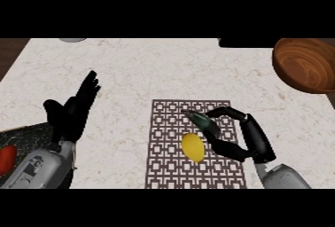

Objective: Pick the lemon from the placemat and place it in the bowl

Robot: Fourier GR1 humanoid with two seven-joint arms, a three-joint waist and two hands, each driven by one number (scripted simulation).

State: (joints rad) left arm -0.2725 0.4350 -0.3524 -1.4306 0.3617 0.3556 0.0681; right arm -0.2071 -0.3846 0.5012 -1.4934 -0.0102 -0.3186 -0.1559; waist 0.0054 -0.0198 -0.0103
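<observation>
A yellow lemon (192,147) lies on the brown patterned placemat (171,116) at the middle of the counter. My right hand (245,139) hovers just to its right, fingers and thumb curved in a loose arc toward the lemon without closing on it; a gap shows between them and the fruit. The wooden bowl (305,64) stands at the far right edge, partly cut off by the view. My left hand (72,111) rests open at the left with fingers pointing up, away from the placemat.
A red object (6,159) sits on a dark surface (26,133) at the lower left edge. A grey round thing (72,40) peeks in at the counter's far edge. A dark shape (245,43) lies at the top right beside the bowl.
</observation>
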